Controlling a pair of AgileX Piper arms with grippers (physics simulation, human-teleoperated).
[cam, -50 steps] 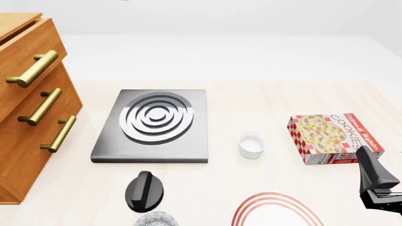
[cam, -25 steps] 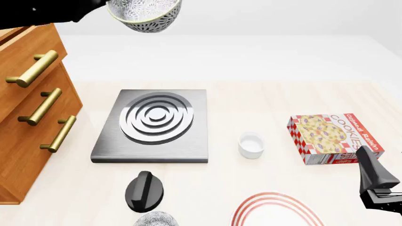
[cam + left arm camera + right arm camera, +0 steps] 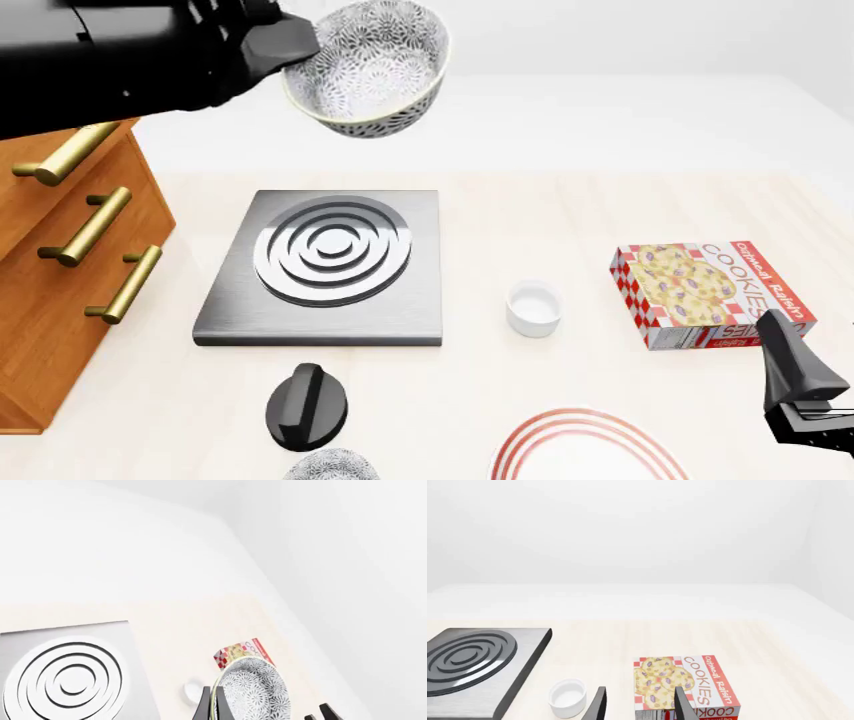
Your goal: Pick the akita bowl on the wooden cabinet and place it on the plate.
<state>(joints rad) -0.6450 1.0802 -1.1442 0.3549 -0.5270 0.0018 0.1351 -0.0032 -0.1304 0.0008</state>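
My left gripper (image 3: 302, 44) hangs high over the table's far left, shut on the rim of the akita bowl (image 3: 368, 68), a grey-and-white speckled bowl tilted with its opening toward the camera. In the left wrist view the bowl (image 3: 257, 691) shows its broad face at the lower right, with its rim at the fingers (image 3: 202, 709). The wooden cabinet (image 3: 54, 270) stands at the left, its top hidden behind my left arm. The plate (image 3: 585, 446), white with red rings, lies at the near edge, partly cut off. My right gripper (image 3: 805, 392) rests open at the near right, and in its wrist view (image 3: 639, 707) holds nothing.
A grey stove plate (image 3: 324, 266) with silver rings lies below the held bowl. A small white cup (image 3: 533, 308) and a cookie box (image 3: 707, 295) sit to its right. A black knob-like object (image 3: 307, 405) and a second speckled bowl (image 3: 331, 467) sit at the near edge.
The left arm has come into view from the upper left, carrying the bowl rightward and lower, away from the cabinet top. The right arm has stayed still.
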